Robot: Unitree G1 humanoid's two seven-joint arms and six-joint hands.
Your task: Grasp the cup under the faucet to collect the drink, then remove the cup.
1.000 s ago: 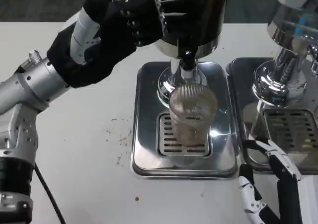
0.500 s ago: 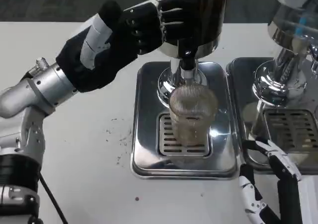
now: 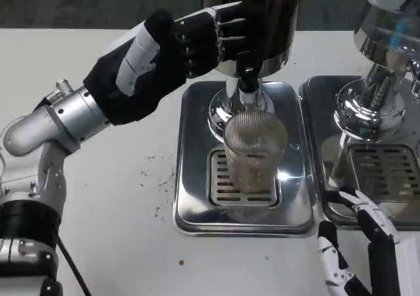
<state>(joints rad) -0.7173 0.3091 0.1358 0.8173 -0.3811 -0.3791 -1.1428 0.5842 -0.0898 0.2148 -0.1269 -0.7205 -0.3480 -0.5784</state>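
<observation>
Filling looks to be the step in hand. Left hand (image 3: 172,53) is raised beside the dispenser (image 3: 252,20), fingers curled toward its faucet (image 3: 247,79); whether they press anything I cannot tell. The ribbed cup (image 3: 254,148) stands on the drip tray (image 3: 197,204) directly under it. Right hand (image 3: 357,243) waits low, fingers apart, holding nothing. Removing the cup remains.

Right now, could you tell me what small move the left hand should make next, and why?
Probably press the black tap lever: the left hand is raised beside it, and the ribbed glass cup stands on the drip tray beneath the faucet.
</observation>
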